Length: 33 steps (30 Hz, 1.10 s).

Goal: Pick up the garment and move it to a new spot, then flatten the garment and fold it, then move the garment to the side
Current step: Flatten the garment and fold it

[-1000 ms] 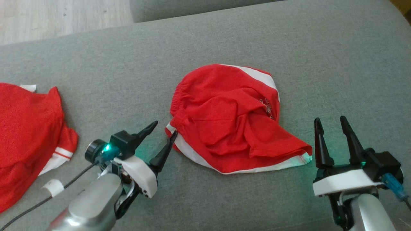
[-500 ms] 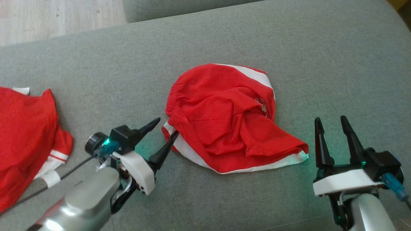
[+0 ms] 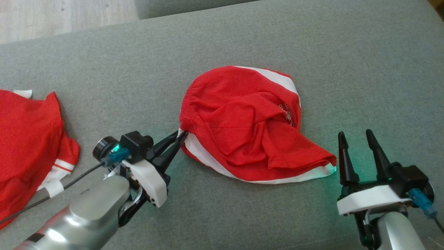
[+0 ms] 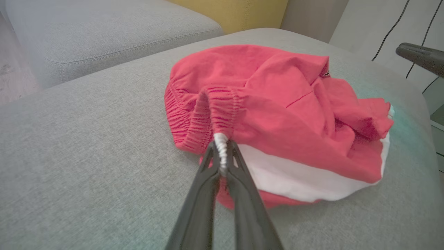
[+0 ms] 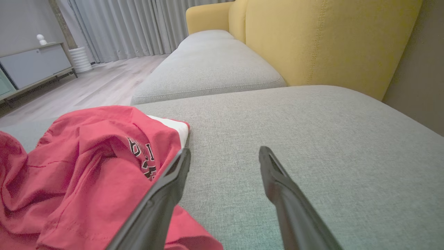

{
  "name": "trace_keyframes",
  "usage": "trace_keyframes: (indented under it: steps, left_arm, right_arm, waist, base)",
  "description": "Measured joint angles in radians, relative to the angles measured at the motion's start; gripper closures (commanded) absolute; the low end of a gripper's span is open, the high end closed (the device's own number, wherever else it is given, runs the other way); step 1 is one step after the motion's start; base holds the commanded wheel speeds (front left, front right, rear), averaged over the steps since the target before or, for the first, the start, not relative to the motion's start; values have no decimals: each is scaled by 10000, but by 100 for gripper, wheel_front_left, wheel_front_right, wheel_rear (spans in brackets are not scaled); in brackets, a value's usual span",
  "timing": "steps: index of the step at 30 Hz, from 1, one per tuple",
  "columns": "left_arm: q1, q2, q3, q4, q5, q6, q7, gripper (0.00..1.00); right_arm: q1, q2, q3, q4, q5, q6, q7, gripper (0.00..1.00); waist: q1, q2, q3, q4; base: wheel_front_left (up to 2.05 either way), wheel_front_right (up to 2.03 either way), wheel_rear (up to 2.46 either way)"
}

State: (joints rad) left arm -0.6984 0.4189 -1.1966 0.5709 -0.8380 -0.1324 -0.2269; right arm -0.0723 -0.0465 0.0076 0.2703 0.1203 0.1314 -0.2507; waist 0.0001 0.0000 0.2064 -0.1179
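A crumpled pair of red shorts (image 3: 242,125) with white side stripes lies in the middle of the grey sofa cushion (image 3: 242,41). My left gripper (image 3: 181,135) is shut on the shorts at the white end of the elastic waistband, at their near-left corner; the left wrist view shows the shorts (image 4: 277,104) with that white band pinched between the left gripper's (image 4: 222,146) fingers. My right gripper (image 3: 353,133) stands open just right of the shorts' lower right corner, apart from the cloth. In the right wrist view the shorts (image 5: 86,166) lie left of the open right gripper (image 5: 223,152).
A second red garment (image 3: 27,146) with white trim lies at the cushion's left edge. Wooden floor (image 3: 52,14) shows beyond the far left. A yellow sofa back (image 5: 329,38) and another grey cushion (image 5: 208,66) stand beyond. The cushion right of the shorts is bare.
My left gripper has closed from open onto the waistband corner of the shorts. The right gripper stayed open and still. The camera shifted slightly.
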Motion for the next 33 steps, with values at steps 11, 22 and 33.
trace_keyframes:
  steps: [11, 22, 33]
  left_arm:
    - [250, 19, 393, 63, -50, 105, -215, 100]
    - [948, -211, 874, 52, 207, 196, -221, 100]
    - [947, -255, 978, 58, 385, 180, -222, 100]
  right_arm:
    - [465, -326, 642, 556, -587, 0, 0, 0]
    - [854, -1009, 1325, 1001, -426, 0, 681, 0]
    - [566, -1248, 2052, 1574, -706, 0, 1147, 0]
  waist:
    - [-1, 0, -306, 125]
    - [-1, 0, -750, 138]
    - [-1, 0, -636, 295]
  base:
    - [0, 0, 0]
    - [0, 0, 0]
    - [0, 0, 0]
